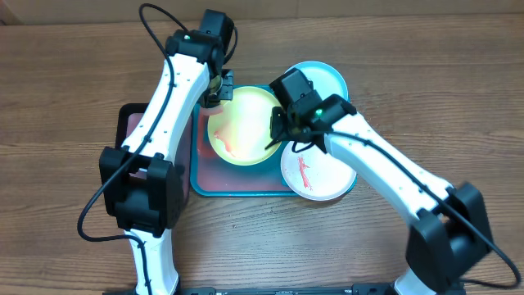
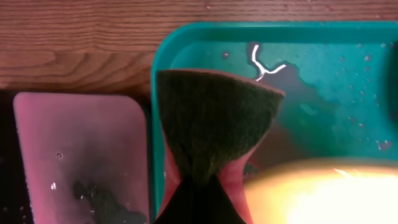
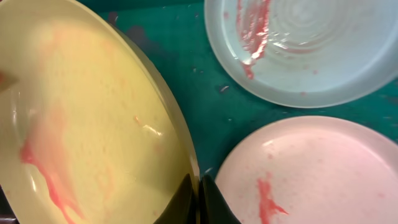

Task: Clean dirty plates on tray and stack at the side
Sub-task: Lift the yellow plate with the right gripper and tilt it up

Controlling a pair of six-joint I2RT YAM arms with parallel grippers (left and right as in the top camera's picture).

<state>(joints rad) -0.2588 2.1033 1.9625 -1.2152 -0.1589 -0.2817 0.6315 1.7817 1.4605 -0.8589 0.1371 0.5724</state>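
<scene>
The yellow-green plate (image 1: 241, 127) is judged to be light, stiff plastic. It is unlikely to break, but it is slick where it is wet and smeared red. The thin rim is the only sensible place for it to be taken, and that is where it is pinched. In the right wrist view the jaws of the right arm (image 1: 385, 168) are seen closed narrow on the plate's near edge. The plate is held up above the tray (image 1: 237, 190) rather than lying on it. With a hold at one point of the rim, the plate can be expected to pivot or slip if it is pressed hard off-centre.

The light blue plate (image 1: 327, 78) and the white plate (image 1: 323, 176), both streaked red, are lying at the tray's right side. They appear to sit partly over its rim, just beside the held plate.

The left arm (image 1: 176, 82) is stretched forward past the black tray (image 1: 124, 123) and bent down at the wrist to the far rim of the yellow-green plate. Its jaws are closed on a sponge (image 2: 211, 118) with the dark scouring face showing. The sponge is held over the wet base of the tray, close to the plate's edge; whether it touches the plate cannot be told. The right arm is reached in from the right across the white plate, with the wrist turned down. No plate is yet stacked at the side on the surface (image 1: 65, 82).
</scene>
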